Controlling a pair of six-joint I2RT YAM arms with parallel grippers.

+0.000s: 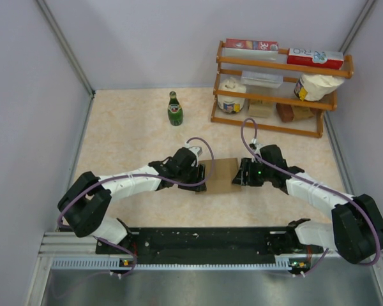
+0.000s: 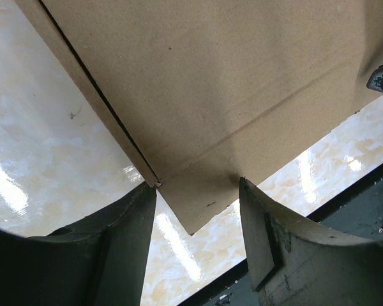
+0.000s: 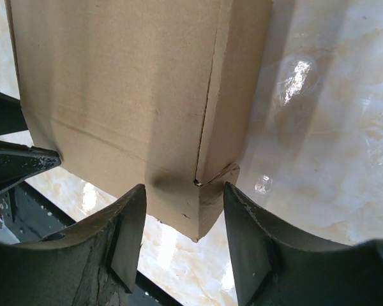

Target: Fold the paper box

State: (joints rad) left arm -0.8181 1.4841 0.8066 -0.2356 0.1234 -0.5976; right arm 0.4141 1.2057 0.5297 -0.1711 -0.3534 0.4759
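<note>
Seen from above, the paper box (image 1: pixel 221 173) lies flat on the marbled table (image 1: pixel 134 134), just in front of the arms' bases, with the left gripper (image 1: pixel 202 173) at its left end and the right gripper (image 1: pixel 242 173) at its right end. Its two ends are covered by the gripper bodies. A green bottle (image 1: pixel 174 108) stands well behind it, and a wooden rack (image 1: pixel 279 65) loaded with cartons and bags is set at the far right; neither is near the box.

In the left wrist view, the jaws are held partly open and a corner of the box (image 2: pixel 198 95) is seen in the gap between the fingers (image 2: pixel 118 245). The card runs behind both fingertips, so contact cannot be judged, and no clamping is visible. Most of the box is cut off by the frame.

In the right wrist view, the jaws likewise stand apart around another box corner (image 3: pixel 127 83). A raised side fold is visible. The left gripper's fingers come in from the left edge.
</note>
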